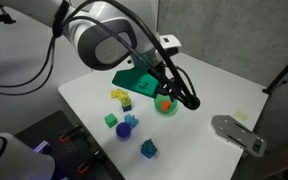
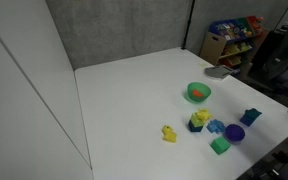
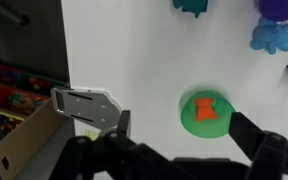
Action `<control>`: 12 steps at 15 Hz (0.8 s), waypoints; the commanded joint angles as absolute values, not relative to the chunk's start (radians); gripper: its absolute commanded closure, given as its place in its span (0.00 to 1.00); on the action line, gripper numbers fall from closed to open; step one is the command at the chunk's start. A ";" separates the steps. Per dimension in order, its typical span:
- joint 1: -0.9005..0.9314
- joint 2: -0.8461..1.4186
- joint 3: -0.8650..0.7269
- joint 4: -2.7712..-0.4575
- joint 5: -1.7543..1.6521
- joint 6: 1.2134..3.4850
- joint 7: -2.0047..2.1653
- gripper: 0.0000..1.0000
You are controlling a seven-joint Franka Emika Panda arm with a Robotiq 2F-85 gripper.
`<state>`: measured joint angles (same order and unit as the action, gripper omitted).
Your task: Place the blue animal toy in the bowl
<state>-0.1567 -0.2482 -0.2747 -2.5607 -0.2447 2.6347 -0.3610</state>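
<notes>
The small green bowl [image 3: 191, 127] lies between my open, empty gripper's [image 3: 179, 114] fingers in the wrist view. An orange toy [image 3: 206, 109] lies in the bowl. The light blue animal toy [image 3: 275, 38] lies on the white table at the upper right of that view, apart from the gripper. In an exterior view my gripper [image 1: 178, 100] hovers high above the bowl [image 1: 164, 103], and the blue toy [image 1: 131, 119] lies to its left. In an exterior view the bowl [image 2: 198, 94] and the blue toy [image 2: 216, 127] show, but the arm does not.
Near the blue toy lie a purple ball [image 2: 234, 132], a green cube [image 2: 220, 146], a teal toy [image 2: 250, 116] and yellow blocks [image 2: 169, 133]. A grey metal plate [image 3: 84, 105] lies beside the bowl. A wooden shelf with coloured bins [image 3: 24, 145] stands past the table edge.
</notes>
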 commanded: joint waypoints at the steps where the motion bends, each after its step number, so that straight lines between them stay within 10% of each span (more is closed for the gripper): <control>1: -0.171 -0.248 -0.259 -2.560 -0.239 2.633 -0.364 0.00; 12: -0.156 -0.147 -0.244 -2.465 -0.191 2.520 -0.356 0.00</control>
